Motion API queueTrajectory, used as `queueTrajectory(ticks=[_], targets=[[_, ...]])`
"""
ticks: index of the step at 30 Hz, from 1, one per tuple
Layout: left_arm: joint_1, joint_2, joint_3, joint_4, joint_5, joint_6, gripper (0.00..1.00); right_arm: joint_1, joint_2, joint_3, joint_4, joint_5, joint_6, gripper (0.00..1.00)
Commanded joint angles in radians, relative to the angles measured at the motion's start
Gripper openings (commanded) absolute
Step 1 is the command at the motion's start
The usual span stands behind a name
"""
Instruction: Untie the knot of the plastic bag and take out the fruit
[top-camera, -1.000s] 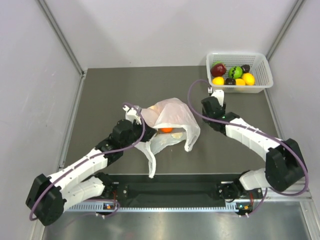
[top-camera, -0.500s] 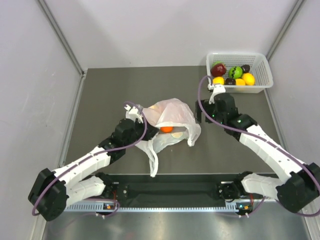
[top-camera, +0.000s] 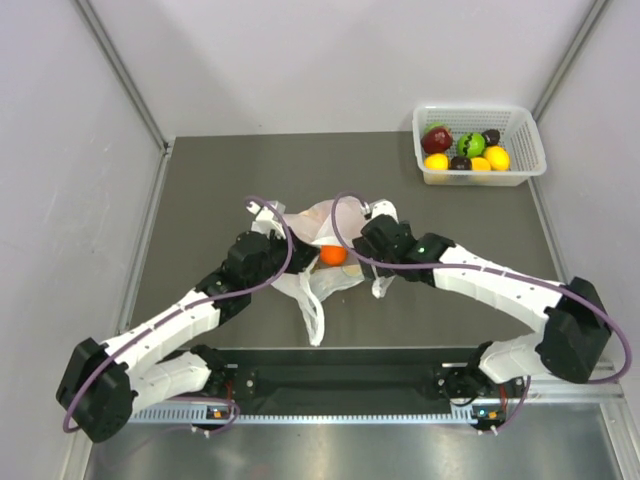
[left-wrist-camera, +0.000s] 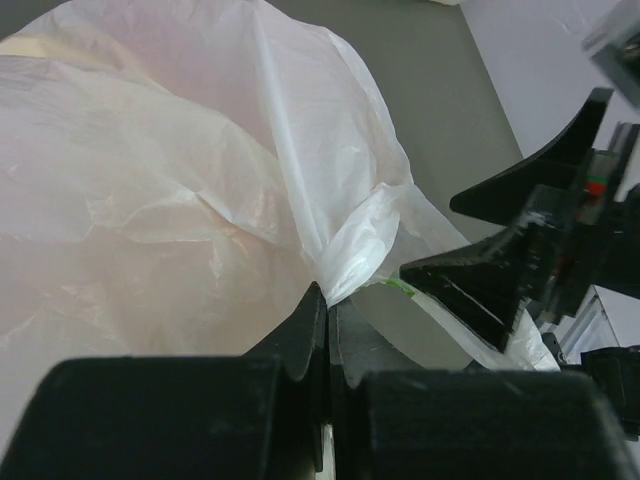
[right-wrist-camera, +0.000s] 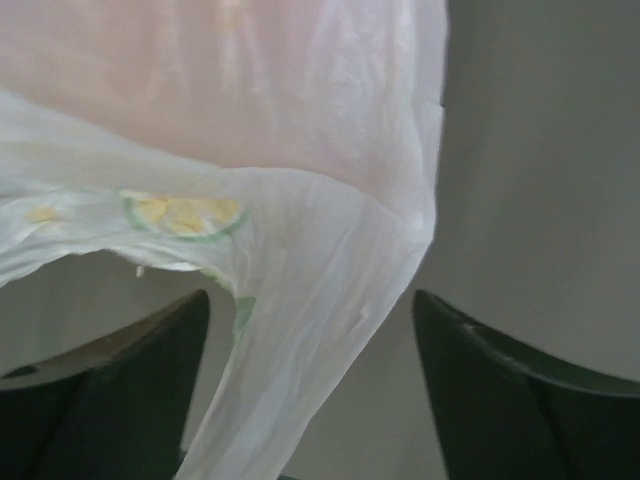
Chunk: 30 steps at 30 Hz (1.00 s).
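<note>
The plastic bag (top-camera: 322, 222) lies crumpled at the table's middle, and one orange fruit (top-camera: 333, 255) shows at its opening. Other fruit is hidden. My left gripper (top-camera: 298, 240) is at the bag's left side. In the left wrist view it (left-wrist-camera: 328, 296) is shut on a fold of the bag (left-wrist-camera: 150, 180). My right gripper (top-camera: 362, 242) is at the bag's right side. In the right wrist view it (right-wrist-camera: 312, 296) is open, and a handle strip of the bag (right-wrist-camera: 300, 340) hangs between its fingers (right-wrist-camera: 480, 370). I cannot tell whether they touch the strip.
A white basket (top-camera: 480, 179) stands at the back right with a dark red apple (top-camera: 436, 139), a green fruit (top-camera: 470, 144) and several yellow and dark fruits. Grey walls close in the left, back and right sides.
My right arm has swung left from beside the basket to the bag's right side. The bag has bunched up and its lower strip has shifted slightly. The left gripper keeps its grip.
</note>
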Motion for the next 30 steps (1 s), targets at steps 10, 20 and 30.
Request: queueTrajectory(ticks=[10, 20, 30], targets=[[0.001, -0.135, 0.003, -0.050, -0.125, 0.058, 0.00, -0.101, -0.125, -0.087, -0.040, 0.125, 0.038, 0.06], [0.001, -0.164, -0.049, -0.073, -0.086, 0.029, 0.00, -0.487, -0.082, -0.075, 0.098, 0.051, -0.094, 0.00], [0.001, -0.202, -0.067, -0.082, -0.115, 0.022, 0.00, -0.587, -0.016, 0.033, 0.135, 0.028, -0.091, 0.36]])
